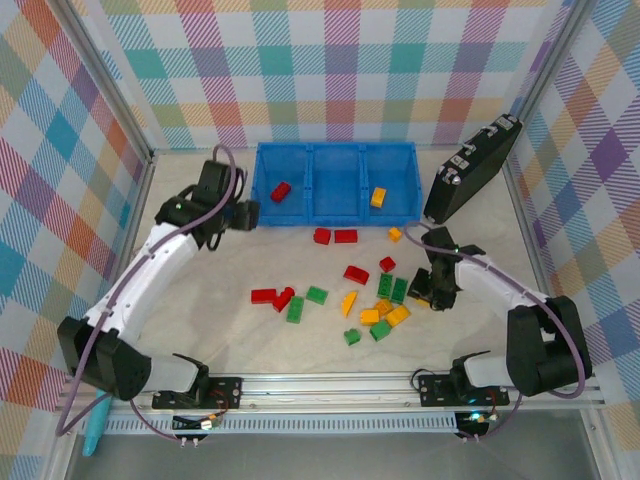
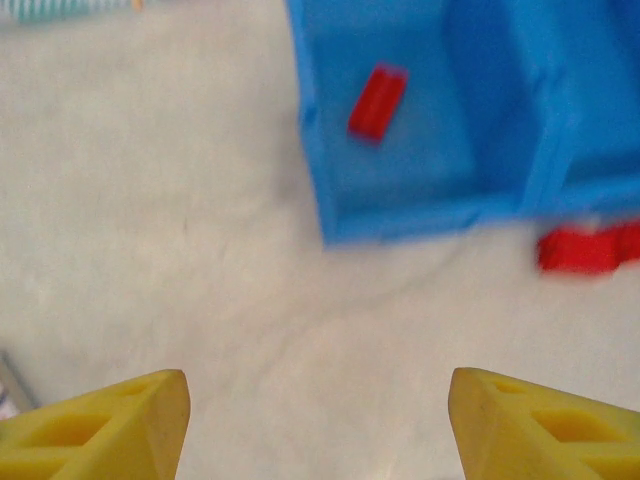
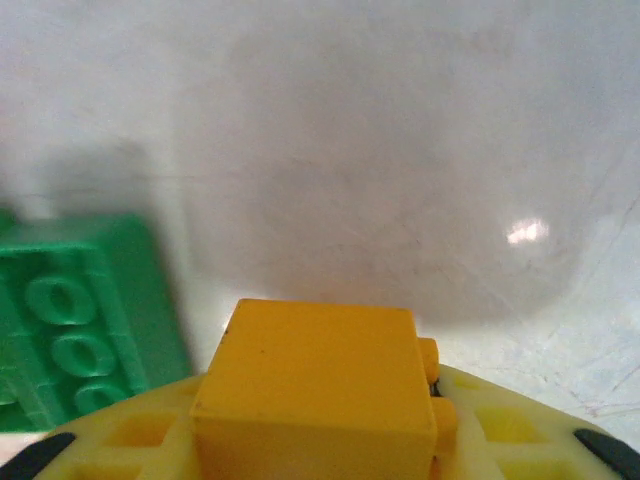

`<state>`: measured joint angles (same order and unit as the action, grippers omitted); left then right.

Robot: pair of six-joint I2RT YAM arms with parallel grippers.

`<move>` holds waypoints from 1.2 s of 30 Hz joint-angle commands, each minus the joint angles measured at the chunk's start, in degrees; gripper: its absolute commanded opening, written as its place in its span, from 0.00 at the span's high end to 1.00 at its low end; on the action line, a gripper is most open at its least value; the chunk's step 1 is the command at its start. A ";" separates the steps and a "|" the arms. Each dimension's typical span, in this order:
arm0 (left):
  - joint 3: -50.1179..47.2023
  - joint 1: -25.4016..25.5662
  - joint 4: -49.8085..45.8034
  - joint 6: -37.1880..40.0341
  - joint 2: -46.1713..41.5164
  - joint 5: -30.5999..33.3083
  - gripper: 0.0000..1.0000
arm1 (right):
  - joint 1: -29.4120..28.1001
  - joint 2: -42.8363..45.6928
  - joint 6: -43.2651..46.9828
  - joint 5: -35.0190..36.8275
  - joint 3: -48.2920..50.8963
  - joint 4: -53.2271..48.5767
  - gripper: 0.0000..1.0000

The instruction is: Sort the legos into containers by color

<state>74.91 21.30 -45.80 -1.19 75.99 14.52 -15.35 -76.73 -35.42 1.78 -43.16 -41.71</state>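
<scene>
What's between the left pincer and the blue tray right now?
Bare table; the left wrist view shows it between the open left pincer and the tray corner.

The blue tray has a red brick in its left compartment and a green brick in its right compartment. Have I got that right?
Not quite: the right compartment of the blue tray holds a yellow-orange brick, not a green one, as the top external view shows. The red brick does lie in the left compartment.
</scene>
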 commanded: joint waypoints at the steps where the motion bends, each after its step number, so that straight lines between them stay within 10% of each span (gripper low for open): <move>1: -4.02 0.15 -8.79 -3.38 -3.57 4.26 0.30 | -0.20 0.88 6.66 2.69 -9.38 -5.85 0.63; 15: -20.98 0.15 -3.96 -18.06 -13.20 -8.75 0.25 | -0.18 -15.45 26.46 9.48 -46.76 -6.41 0.63; 36: -29.70 4.72 8.26 -29.74 -4.10 -8.72 0.17 | -0.10 -43.36 30.67 7.54 -63.27 6.68 0.61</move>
<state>45.95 24.73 -39.79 -28.36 70.57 5.21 -15.35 -118.32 -5.50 10.24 -104.03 -37.17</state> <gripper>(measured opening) 0.824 0.436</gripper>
